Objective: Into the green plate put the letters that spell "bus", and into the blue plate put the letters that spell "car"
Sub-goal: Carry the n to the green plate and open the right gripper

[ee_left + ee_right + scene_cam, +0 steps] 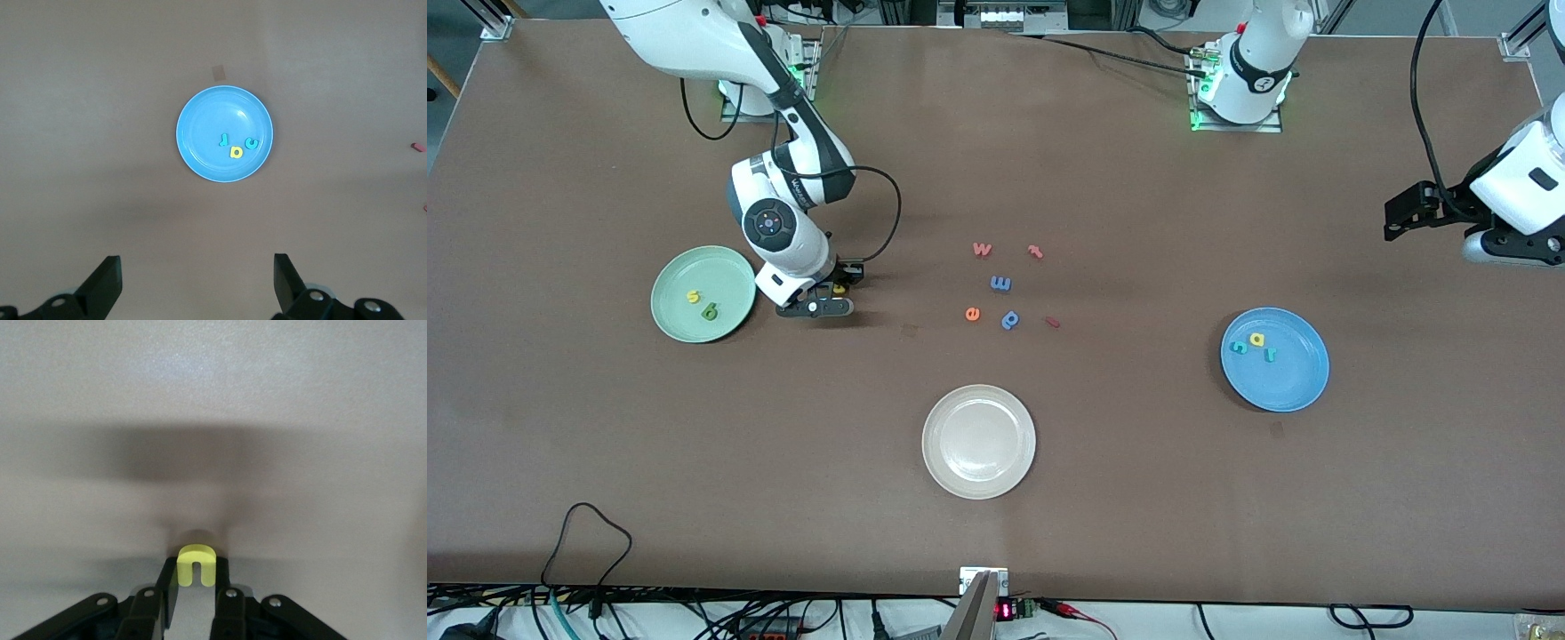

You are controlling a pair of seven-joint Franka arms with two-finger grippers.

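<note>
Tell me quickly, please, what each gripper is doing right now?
Left gripper: open, holding nothing, waiting above the blue plate.
Right gripper: shut on the yellow "u", beside the green plate.

Brown table (1138,498) — green plate (729,276), white plate (978,442), blue plate (1285,382), loose letters (1000,284) mid-table

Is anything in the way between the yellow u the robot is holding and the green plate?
No, nothing visible. The right gripper, shut on the yellow u, sits just beside the green plate, with only bare table between them. The s and b already lie in the plate.
</note>
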